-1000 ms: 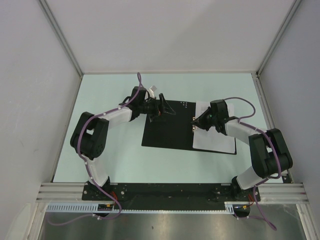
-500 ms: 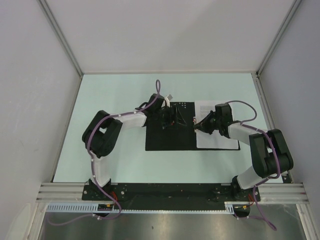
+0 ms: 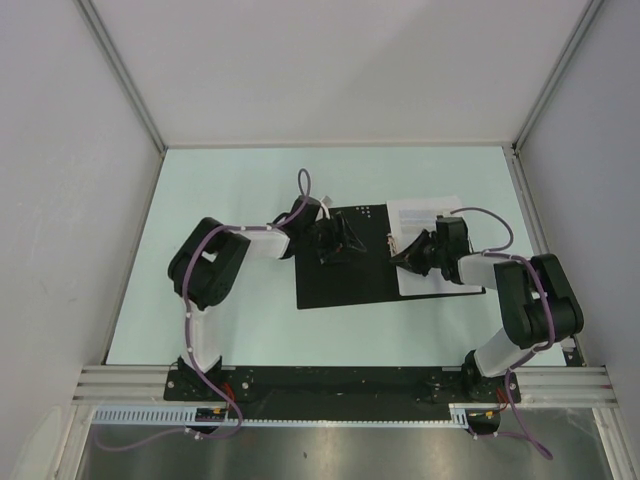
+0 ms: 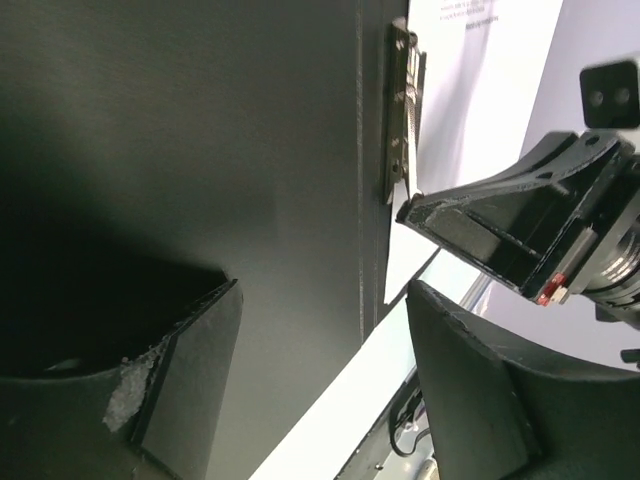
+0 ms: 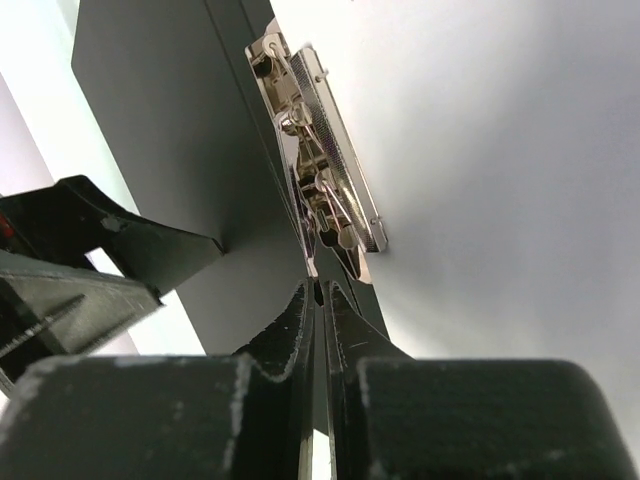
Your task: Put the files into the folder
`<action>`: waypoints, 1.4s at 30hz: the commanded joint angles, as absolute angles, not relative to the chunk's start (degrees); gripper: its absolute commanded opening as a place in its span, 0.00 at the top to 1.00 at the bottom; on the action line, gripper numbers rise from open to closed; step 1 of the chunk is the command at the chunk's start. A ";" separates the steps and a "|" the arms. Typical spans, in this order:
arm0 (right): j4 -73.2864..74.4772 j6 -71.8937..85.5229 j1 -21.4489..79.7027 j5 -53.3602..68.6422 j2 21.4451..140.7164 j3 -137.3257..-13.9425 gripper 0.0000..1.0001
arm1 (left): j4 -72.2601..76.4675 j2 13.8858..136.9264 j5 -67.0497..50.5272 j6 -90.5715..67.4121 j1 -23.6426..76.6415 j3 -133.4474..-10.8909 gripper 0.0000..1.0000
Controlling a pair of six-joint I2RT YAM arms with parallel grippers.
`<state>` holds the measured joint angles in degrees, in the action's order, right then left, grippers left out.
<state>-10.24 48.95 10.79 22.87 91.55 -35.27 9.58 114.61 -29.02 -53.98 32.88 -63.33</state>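
Folder (image 3: 345, 282) lies open, black inside up, centre of the tabletop (image 3: 230, 180). Files (image 3: 440, 285) are a white stack on its right half, just right of the metal clip (image 5: 320, 160) on the spine. Left end effector (image 4: 325, 300) is released: fingers (image 4: 190, 380) wide apart over the black left half, nothing between them. Right end effector (image 5: 318, 290) is clenched, tips right at the near end of the clip where black meets white. Can't tell whether it pinches the clip lever or just touches it. In the top view both end effectors face each other across the spine.
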 commanded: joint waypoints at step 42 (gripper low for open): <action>-10.53 52.65 24.34 3.42 97.20 -25.05 1.00 | 3.43 106.35 -16.70 -48.96 30.41 -51.94 0.13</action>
